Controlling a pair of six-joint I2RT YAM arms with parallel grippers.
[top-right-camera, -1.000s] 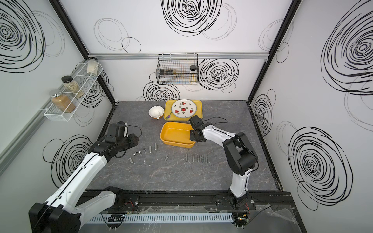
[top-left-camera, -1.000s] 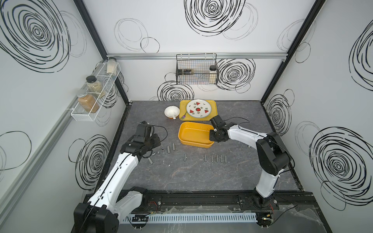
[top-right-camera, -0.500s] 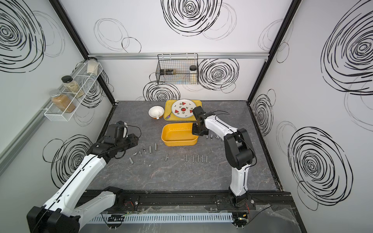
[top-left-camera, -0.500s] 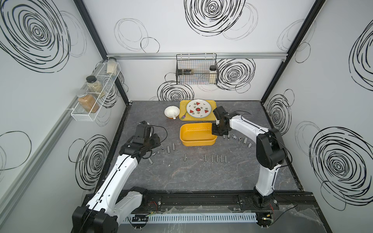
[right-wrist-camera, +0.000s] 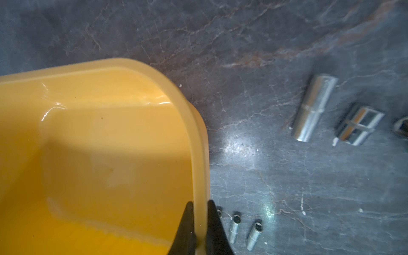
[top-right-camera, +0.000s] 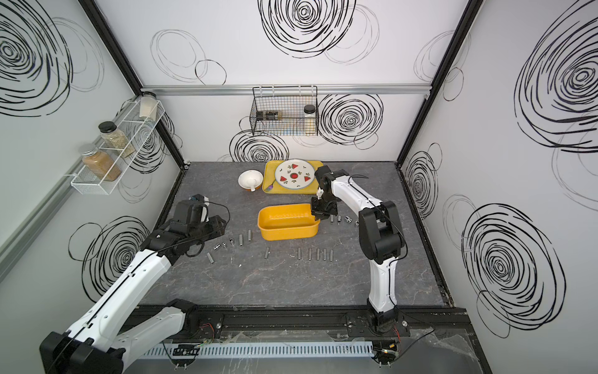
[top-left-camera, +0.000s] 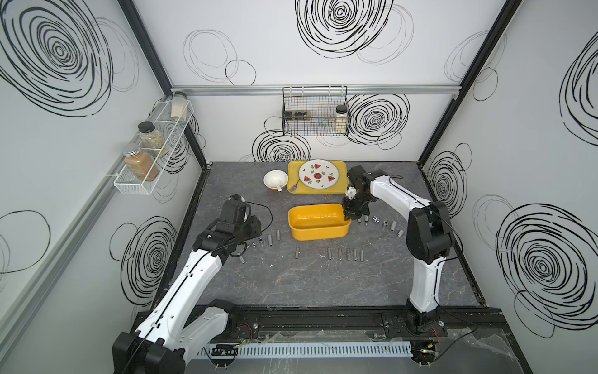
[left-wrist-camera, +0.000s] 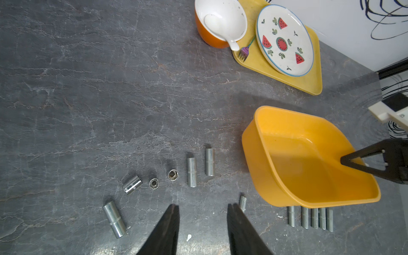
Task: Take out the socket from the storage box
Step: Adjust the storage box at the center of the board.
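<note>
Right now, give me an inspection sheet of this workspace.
Surface: dark stone-look table, a few white specks.
Job's things: box, no socket seen inside; sockets lie on the table left of, in front of and right of it.
Clutter: tray with plate and fork; bowl with spoon beside it.
Hands: right hand shut on the box's rim; left hand open, empty, above the table.
Cables: black cable loops at the left wrist; another runs along the right arm.
Surroundings: basket on the back wall; jar rack on the left wall.
</note>
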